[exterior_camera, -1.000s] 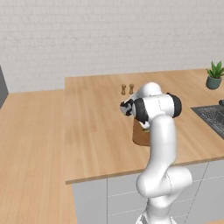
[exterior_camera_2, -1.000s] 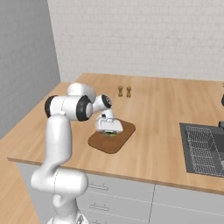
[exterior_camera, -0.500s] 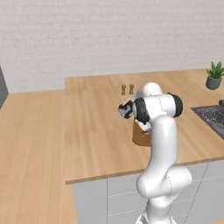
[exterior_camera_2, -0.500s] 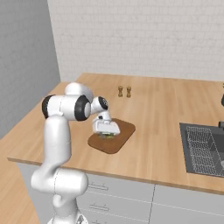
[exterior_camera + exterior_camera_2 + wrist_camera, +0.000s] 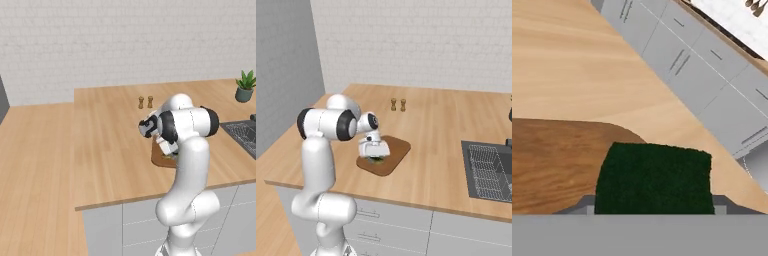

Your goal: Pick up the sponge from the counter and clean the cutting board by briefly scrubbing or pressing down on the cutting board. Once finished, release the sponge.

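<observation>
1. The sponge [image 5: 654, 177] is a small rectangular block with a dark green, rough-looking top. In my hand view it sits at the bottom centre of the frame, its top face flat toward the camera. In the right base view it shows as a small dark green patch [image 5: 376, 159] just left of centre, lying on the board.
2. The cutting board [image 5: 397, 149] is a flat reddish-brown wooden rectangle with rounded corners, darker than the surface beneath it. It lies flat near the middle of the right base view and fills the lower left of my hand view [image 5: 557, 160].
3. The counter [image 5: 431, 125] is a broad light wood-plank top with a thick edge over grey cabinet fronts, spanning the middle of both base views [image 5: 105, 145].
</observation>
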Controlling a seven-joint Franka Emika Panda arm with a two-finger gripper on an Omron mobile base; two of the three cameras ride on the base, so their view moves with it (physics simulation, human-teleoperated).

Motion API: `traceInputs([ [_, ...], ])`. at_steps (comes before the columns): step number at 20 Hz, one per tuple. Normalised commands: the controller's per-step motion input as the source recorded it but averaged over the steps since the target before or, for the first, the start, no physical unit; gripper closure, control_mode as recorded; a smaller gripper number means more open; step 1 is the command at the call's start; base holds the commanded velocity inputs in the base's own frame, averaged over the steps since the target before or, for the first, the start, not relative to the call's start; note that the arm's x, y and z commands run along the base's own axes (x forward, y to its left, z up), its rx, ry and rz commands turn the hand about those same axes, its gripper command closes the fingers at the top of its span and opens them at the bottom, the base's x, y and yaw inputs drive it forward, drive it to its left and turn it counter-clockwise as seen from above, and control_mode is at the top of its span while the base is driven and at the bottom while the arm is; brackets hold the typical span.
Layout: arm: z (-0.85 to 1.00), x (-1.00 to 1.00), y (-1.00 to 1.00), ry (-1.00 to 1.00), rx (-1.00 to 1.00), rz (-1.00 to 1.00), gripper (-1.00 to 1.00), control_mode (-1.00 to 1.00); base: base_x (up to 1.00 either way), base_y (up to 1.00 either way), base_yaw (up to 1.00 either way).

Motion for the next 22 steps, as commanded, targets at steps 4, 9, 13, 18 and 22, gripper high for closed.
traceInputs([
  [4, -0.82, -1.00, 1.00, 0.12, -0.01, -0.07, 1.00, -1.00, 0.00, 0.00, 0.00],
  [9, -0.72, -1.00, 1.00, 0.19, -0.01, -0.06, 1.00, -1.00, 0.00, 0.00, 0.00],
  [13, -0.37, -1.00, 1.00, 0.26, 0.00, -0.04, 1.00, -1.00, 0.00, 0.00, 0.00],
  [18, 0.15, -0.64, 0.36, -0.18, -0.02, -0.01, 1.00, -1.00, 0.00, 0.00, 0.00],
  [22, 0.41, 0.00, -0.34, -0.63, 0.00, 0.00, 1.00, -1.00, 0.00, 0.00, 0.00],
])
